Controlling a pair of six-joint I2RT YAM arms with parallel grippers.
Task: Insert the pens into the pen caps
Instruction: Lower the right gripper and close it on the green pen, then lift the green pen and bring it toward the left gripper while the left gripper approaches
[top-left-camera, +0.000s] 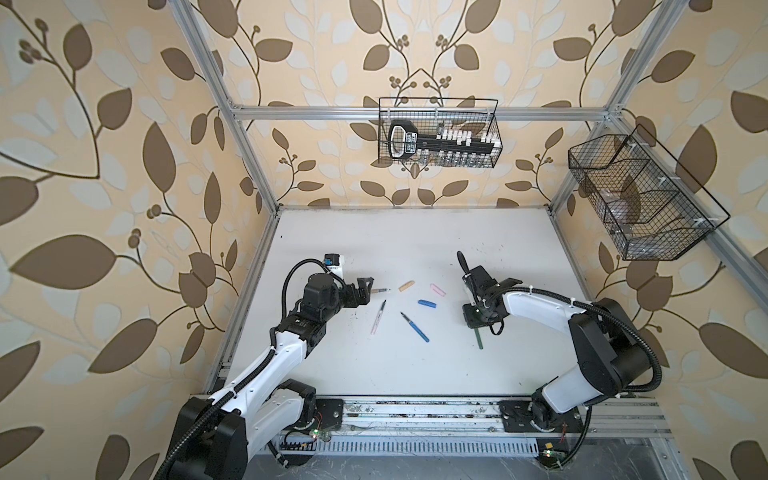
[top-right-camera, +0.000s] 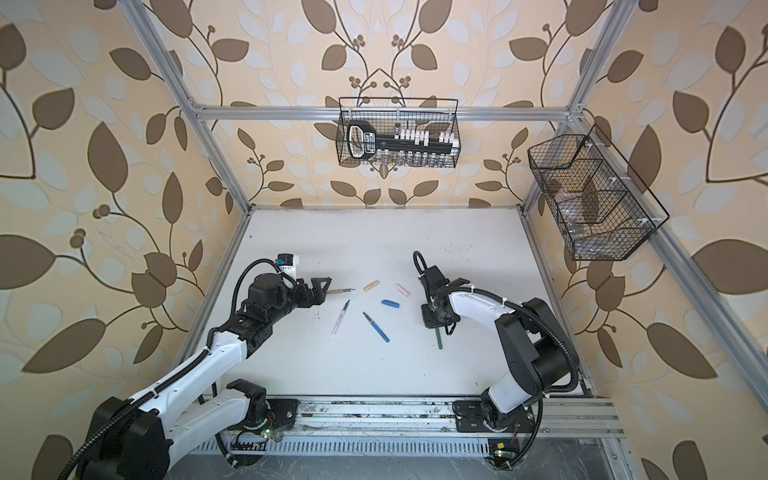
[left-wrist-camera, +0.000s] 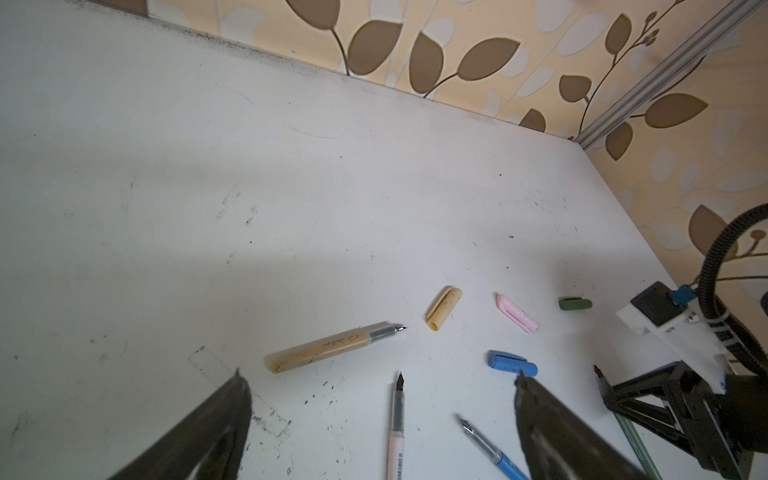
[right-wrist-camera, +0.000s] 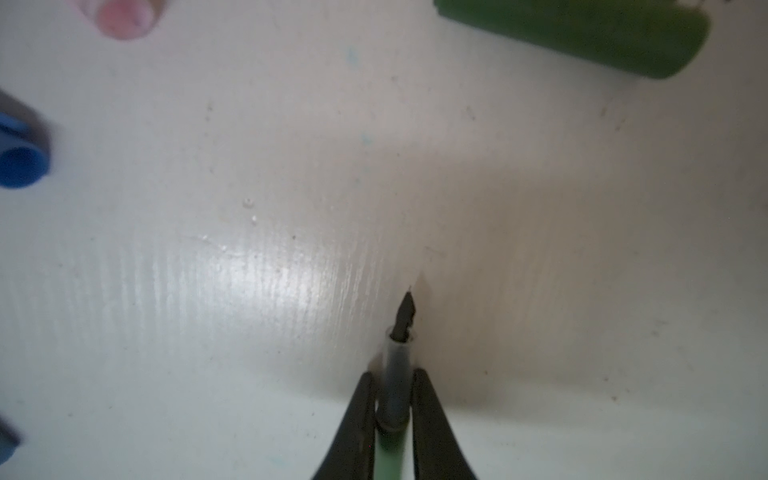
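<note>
Four pens lie on the white table (top-left-camera: 415, 241): tan pen (top-left-camera: 380, 290) (left-wrist-camera: 332, 347), pink pen (top-left-camera: 378, 318) (left-wrist-camera: 395, 432), blue pen (top-left-camera: 414, 326) (left-wrist-camera: 494, 451) and green pen (top-left-camera: 479, 337) (right-wrist-camera: 395, 395). Loose beside them are the tan cap (top-left-camera: 406, 285) (left-wrist-camera: 444, 307), pink cap (top-left-camera: 438, 289) (left-wrist-camera: 517, 318) and blue cap (top-left-camera: 427, 304) (left-wrist-camera: 512, 363). The green cap (left-wrist-camera: 574, 304) (right-wrist-camera: 582, 33) is hidden by the right arm in both top views. My left gripper (top-left-camera: 366, 291) (left-wrist-camera: 380, 380) hangs open by the tan pen's rear end. My right gripper (top-left-camera: 476, 322) (right-wrist-camera: 395, 376) is shut on the green pen's grey front section, low at the table.
A wire basket (top-left-camera: 440, 133) with a black tool hangs on the back wall. Another wire basket (top-left-camera: 640, 199) hangs on the right wall. Aluminium frame posts stand at the table's corners, and a rail (top-left-camera: 415, 415) runs along the front edge.
</note>
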